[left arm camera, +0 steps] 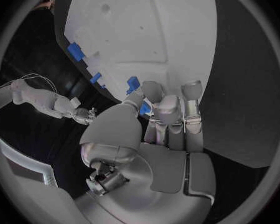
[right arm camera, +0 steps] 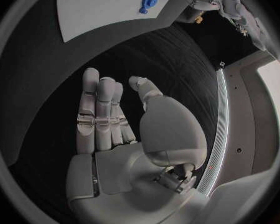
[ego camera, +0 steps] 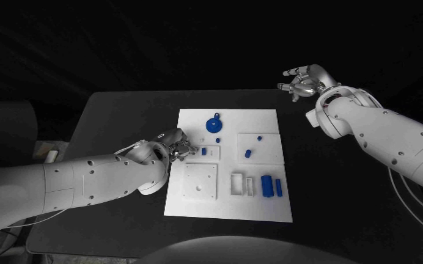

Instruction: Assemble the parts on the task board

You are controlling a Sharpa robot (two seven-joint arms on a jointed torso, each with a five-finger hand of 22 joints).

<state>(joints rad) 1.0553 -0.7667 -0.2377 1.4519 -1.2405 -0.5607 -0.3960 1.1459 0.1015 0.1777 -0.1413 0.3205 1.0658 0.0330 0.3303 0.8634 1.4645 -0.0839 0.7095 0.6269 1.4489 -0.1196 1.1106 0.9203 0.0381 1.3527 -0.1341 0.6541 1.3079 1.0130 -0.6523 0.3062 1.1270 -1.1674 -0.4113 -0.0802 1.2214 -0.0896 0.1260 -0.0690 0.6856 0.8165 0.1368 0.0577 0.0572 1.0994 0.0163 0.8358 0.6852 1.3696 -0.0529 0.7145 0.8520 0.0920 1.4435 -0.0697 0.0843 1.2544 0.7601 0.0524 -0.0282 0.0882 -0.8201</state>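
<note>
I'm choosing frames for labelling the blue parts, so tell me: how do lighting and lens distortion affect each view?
Head view: dark surroundings, but the white task board is evenly lit and its edges run straight. Left wrist view: fisheye bends the board's edges, and the left hand covers part of it. Right wrist view: the board sits curved at the circle's rim, and the right hand stands against the black curtain.

Robot lab or test cell, dark. Black desk [ego camera: 123, 111] with black surroundings behind it, no household or shop items. White task board [ego camera: 231, 209] lies flat at the desk's middle with small blue parts [ego camera: 214, 124] on it, like a benchmark fixture. Thin cables [ego camera: 401, 184] run along the white arm. Lit strip and pale panels [right arm camera: 246, 124] at one side.
</note>
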